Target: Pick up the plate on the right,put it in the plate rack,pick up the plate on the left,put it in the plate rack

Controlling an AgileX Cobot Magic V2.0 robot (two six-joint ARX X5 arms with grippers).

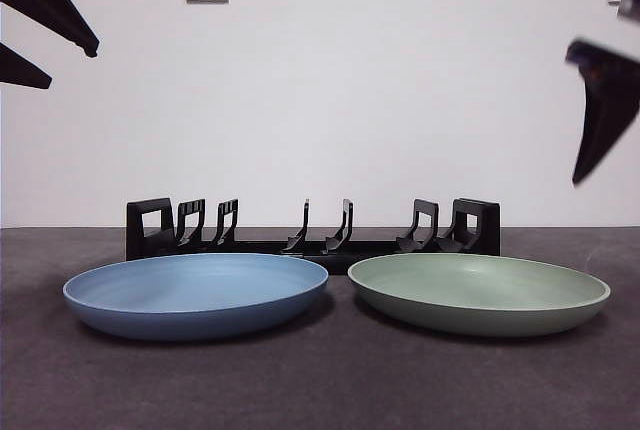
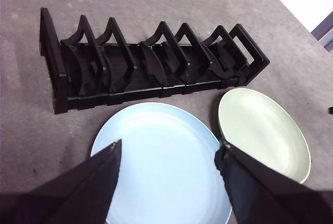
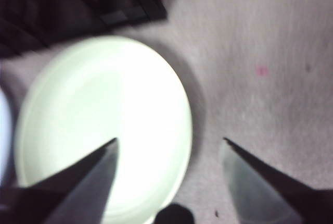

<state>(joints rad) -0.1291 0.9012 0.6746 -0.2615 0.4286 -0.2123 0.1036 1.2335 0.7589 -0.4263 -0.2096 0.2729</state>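
Two plates (image 1: 196,293) beside rack (image 1: 312,230)

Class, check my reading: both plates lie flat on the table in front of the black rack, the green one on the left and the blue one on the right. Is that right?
Not quite: the colours are swapped. In the front view the blue plate lies on the left and the green plate on the right. Both do lie flat in front of the plate rack.

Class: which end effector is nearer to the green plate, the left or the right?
Right. The right end effector hangs open just above the green plate, over its outer edge. The left end effector is open above the blue plate beside it.
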